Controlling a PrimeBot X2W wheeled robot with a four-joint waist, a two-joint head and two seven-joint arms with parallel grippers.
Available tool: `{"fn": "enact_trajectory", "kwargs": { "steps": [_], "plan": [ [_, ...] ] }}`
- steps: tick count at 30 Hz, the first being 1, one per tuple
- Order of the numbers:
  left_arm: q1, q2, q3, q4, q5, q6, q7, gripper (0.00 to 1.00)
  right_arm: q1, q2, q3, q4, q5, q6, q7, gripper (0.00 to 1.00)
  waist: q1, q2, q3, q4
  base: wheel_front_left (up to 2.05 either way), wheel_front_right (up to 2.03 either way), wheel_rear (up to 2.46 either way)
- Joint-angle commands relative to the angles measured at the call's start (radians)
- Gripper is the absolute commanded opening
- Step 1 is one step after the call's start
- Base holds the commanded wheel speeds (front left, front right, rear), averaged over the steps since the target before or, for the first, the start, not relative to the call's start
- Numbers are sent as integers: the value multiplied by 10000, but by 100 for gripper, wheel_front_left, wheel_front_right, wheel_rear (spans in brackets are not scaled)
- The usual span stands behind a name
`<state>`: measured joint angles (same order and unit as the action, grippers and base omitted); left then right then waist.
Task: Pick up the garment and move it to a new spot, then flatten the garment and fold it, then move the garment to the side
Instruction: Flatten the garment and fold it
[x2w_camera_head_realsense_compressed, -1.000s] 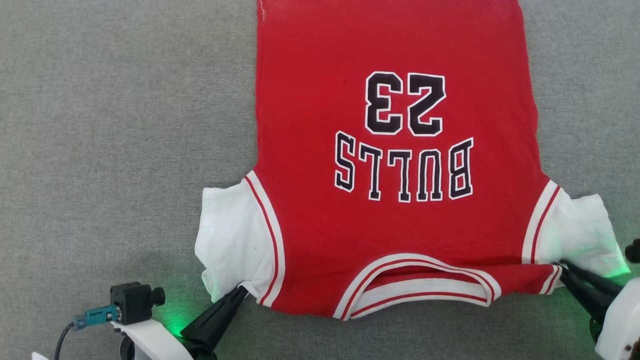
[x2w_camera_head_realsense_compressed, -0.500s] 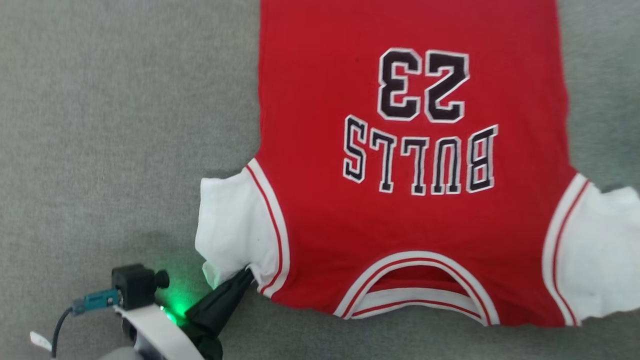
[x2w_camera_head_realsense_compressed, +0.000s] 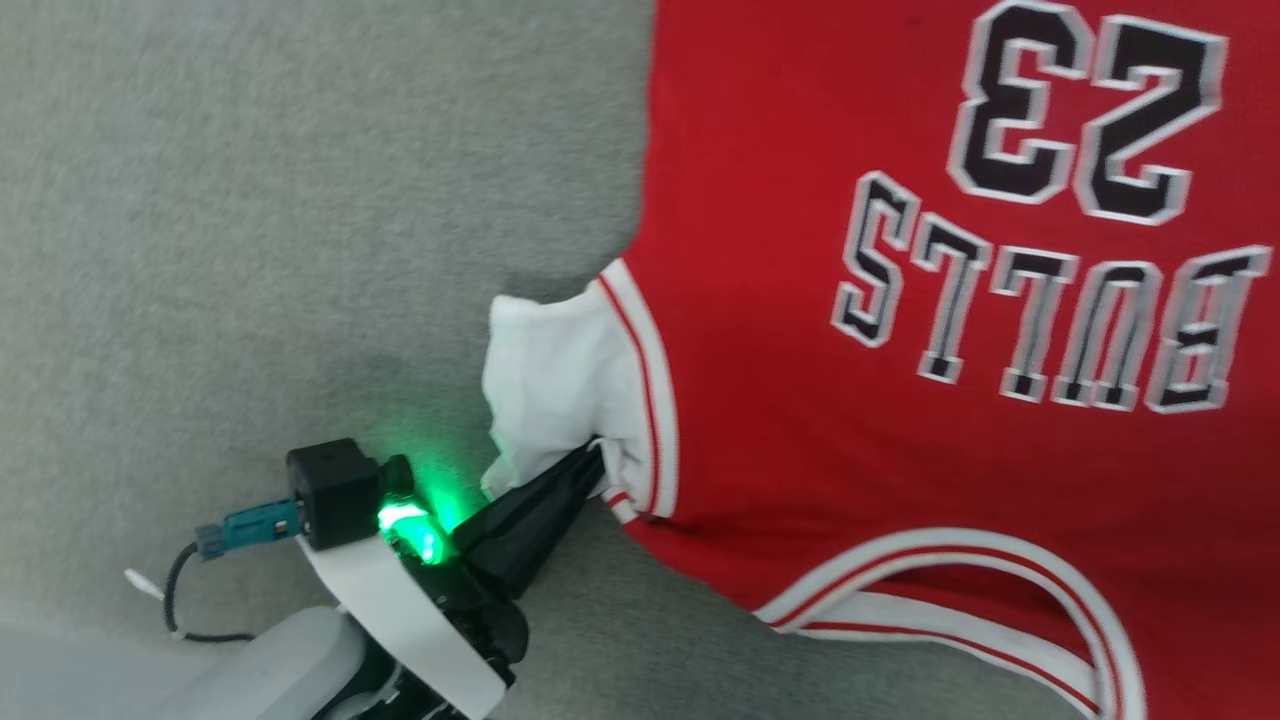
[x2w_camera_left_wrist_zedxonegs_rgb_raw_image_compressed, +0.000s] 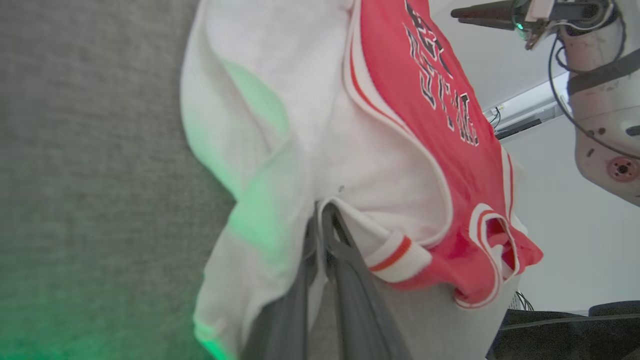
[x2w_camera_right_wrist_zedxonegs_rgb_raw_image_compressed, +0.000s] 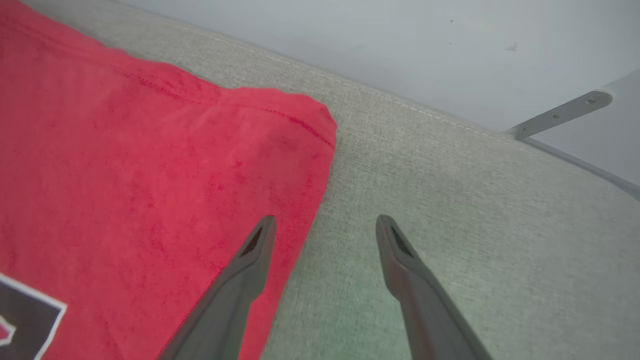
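Item: garment (x2w_camera_head_realsense_compressed: 900, 450), a red jersey lying printed side up on the grey bench (x2w_camera_head_realsense_compressed: 250, 250), with the collar (x2w_camera_head_realsense_compressed: 950, 600) near and the hem far.
Spread: the body looks flat. The lettering (x2w_camera_head_realsense_compressed: 1040, 320) reads upside down from the robot's side.
Left end effector (x2w_camera_head_realsense_compressed: 590, 460): closed on the garment, pinching the near edge of the white left sleeve (x2w_camera_head_realsense_compressed: 545, 370) just beside the striped trim. The left wrist view shows cloth clamped between the fingers (x2w_camera_left_wrist_zedxonegs_rgb_raw_image_compressed: 322, 207).
Right end effector (x2w_camera_right_wrist_zedxonegs_rgb_raw_image_compressed: 325, 220): fingers wide apart and holding nothing. It sits at the far hem corner (x2w_camera_right_wrist_zedxonegs_rgb_raw_image_compressed: 310, 115), with one finger over red cloth and the other over bare bench (x2w_camera_right_wrist_zedxonegs_rgb_raw_image_compressed: 450, 175). It is not touching the cloth.
Changed, right side: a second ago this end effector was clamped on the near right shoulder. It has since let go and travelled to the far hem.
Changed, left side: the grip is in the same place, but the sleeve, which lay fairly flat before, is now bunched and partly lifted.
Changed, viewpoint: the head camera has swung, so the garment's shift across the picture is not a move of the garment.
Reading: placing at the new spot looks done, and flattening or the first fold seems to be the step in hand.
Caution: the crumpled left sleeve will probably need smoothing before any fold, or the crease will be folded in.
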<state>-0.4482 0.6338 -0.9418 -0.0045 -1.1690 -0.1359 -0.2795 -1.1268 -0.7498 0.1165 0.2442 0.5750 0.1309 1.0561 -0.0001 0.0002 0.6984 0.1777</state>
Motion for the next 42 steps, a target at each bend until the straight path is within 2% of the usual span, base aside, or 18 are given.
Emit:
{"fn": "enact_trajectory", "kwargs": {
  "steps": [1, 8, 13, 14, 15, 17, 24, 30, 36, 42],
  "plan": [
    [-642, -824, -85, 901, -121, 107, 280, 0, -401, 77, 68, 433, -108, -3, 188, 100, 1, -2, 536, 564, 0, 0, 0],
    [-696, -1020, -227, 874, 105, 152, 298, 0, -1459, 233, 451, 2190, -604, -3, 879, 100, 1, -2, 996, 918, 0, 0, 0],
    [-813, -1046, -325, 904, 60, 164, 306, 0, -1506, 473, 822, 2824, -487, -2, 1300, 100, 1, -2, 1114, 931, 0, 0, 0],
    [-845, -1033, -335, 922, 47, 166, 309, 0, -1489, 561, 938, 2872, -395, 0, 1433, 82, 1, -2, 1129, 910, 0, 0, 0],
    [-895, -1029, -351, 931, 46, 166, 316, 0, -1467, 582, 1083, 2856, -328, 0, 1539, 46, 1, -2, 1142, 882, 0, 0, 0],
    [-1009, -1056, -392, 935, 53, 166, 353, 0, -1417, 515, 1302, 2767, -202, 6, 1522, 0, 1, -2, 1131, 826, 0, 0, 0],
    [-1129, -964, -251, 991, 50, 163, 367, 0, -1546, 220, 1145, 2490, 245, 0, 273, 0, 1, -2, 691, 557, 0, 0, 0],
    [-684, -547, 204, 887, 45, 161, 268, 0, -793, -302, 1308, 1606, 1253, 0, -533, 0, 1, -2, -201, 220, 0, 0, 0],
    [-52, -67, 627, 751, 52, 126, 176, 0, 1345, -1259, 1424, 26, 2686, -2, -860, 0, 1, -2, -1303, -269, 0, 0, 0],
    [606, 224, 926, 635, -75, 74, 153, 0, 4363, -2224, 1058, -1906, 3886, -2, -704, 0, 1, -2, -2095, -775, 0, 0, 0]
  ]
}}
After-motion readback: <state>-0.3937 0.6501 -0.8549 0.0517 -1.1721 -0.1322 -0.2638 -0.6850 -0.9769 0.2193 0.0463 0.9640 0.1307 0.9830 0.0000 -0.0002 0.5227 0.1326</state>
